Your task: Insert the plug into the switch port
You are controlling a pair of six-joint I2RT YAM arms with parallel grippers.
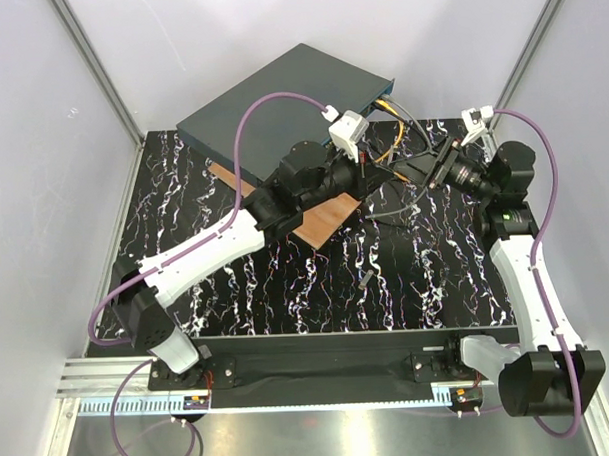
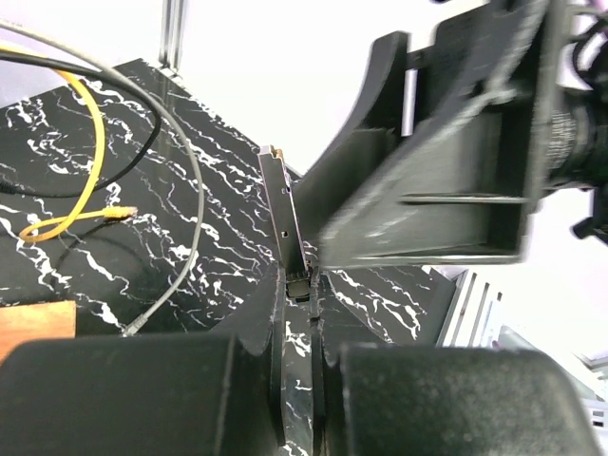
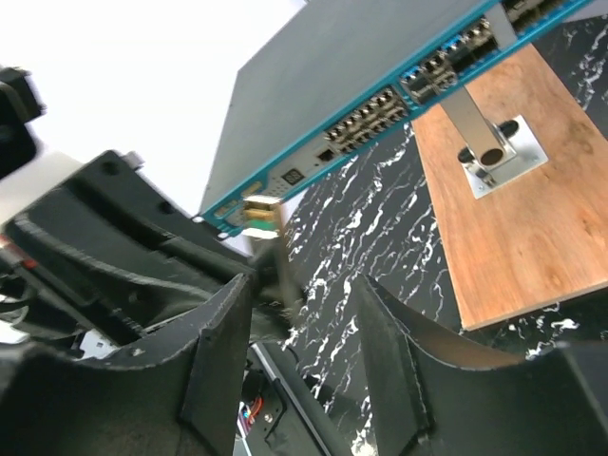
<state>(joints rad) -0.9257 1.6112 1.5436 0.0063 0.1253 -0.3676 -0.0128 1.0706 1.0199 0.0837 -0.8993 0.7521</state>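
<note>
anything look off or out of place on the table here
The switch sits turned at an angle to the table's edges. Loose yellow cables and a grey cable lie tangled by its right corner, and a small dark piece lies alone mid-table.

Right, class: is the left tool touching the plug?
Touching. The left wrist view shows the left tool shut on the plug, both fingers pressed against its lower end.

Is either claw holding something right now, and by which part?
The left gripper pinches the plug by one end; the right gripper is open, holding nothing.
</note>
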